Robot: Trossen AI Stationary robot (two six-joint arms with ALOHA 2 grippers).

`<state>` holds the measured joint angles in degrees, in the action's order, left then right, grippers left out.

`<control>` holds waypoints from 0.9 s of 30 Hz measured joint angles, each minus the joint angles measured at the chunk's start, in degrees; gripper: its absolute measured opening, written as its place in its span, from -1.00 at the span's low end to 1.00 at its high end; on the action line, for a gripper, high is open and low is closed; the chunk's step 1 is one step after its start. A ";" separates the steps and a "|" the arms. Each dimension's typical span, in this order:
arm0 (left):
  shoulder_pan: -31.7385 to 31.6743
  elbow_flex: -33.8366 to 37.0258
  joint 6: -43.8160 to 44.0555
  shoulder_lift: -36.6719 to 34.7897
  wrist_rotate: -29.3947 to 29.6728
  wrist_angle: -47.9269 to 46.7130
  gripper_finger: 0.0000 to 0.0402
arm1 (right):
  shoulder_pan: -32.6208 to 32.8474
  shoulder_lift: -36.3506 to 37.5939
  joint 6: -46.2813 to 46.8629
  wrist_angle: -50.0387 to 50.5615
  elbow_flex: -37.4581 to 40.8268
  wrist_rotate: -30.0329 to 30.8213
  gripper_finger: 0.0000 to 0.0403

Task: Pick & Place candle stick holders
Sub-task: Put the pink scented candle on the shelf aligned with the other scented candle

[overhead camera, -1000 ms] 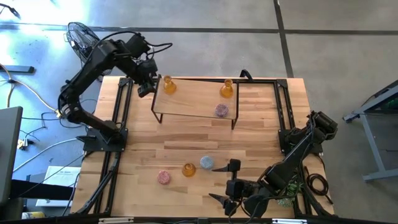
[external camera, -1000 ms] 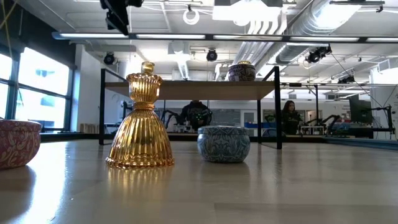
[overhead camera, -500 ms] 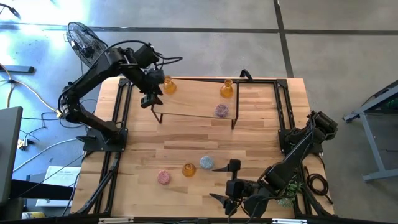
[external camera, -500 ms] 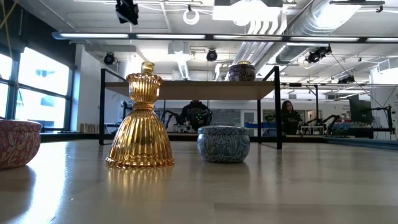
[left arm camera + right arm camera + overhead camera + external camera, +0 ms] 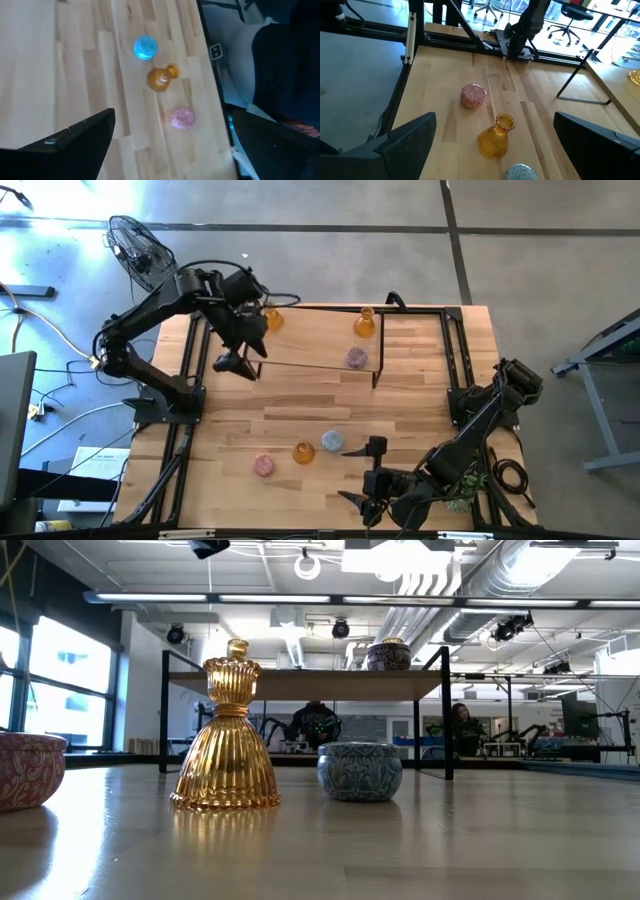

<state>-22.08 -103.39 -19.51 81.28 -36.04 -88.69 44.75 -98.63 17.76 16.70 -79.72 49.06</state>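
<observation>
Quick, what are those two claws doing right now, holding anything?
Left gripper: open, empty, above the shelf's left end.
Right gripper: open, empty, near the table's front edge.

We see a ribbed amber glass flask holder (image 5: 227, 730) just beside a low blue patterned round holder (image 5: 360, 771) on the wooden table (image 5: 400, 850).

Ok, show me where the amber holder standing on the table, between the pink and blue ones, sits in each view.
High view: amber holder near the table's front edge, between the pink holder and the blue holder.
Low view: amber holder left of centre, blue holder to its right.
Left wrist view: centre.
Right wrist view: lower centre.
Shared landmark: the pink holder beside it.
</observation>
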 joint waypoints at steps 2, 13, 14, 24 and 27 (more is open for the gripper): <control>2.82 0.00 3.64 0.00 3.08 -0.42 0.97 | 0.00 0.00 0.08 0.47 0.00 0.00 0.97; 32.75 11.15 25.37 -0.72 36.85 -0.50 0.95 | 0.04 0.00 0.20 1.05 0.00 -1.25 0.97; 35.24 13.08 27.08 -0.70 36.79 0.54 0.95 | 0.04 0.00 0.20 1.04 0.00 -1.25 0.97; 50.28 30.32 30.52 -0.70 36.27 20.40 0.95 | 0.04 0.00 -1.20 1.06 0.00 -1.05 0.97; 52.12 33.26 30.44 -0.70 36.48 23.20 0.95 | 0.04 0.00 -1.99 1.06 0.00 -1.05 0.97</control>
<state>30.04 -70.13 10.93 80.58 0.44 -65.49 44.80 -98.63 15.77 17.76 -79.72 48.01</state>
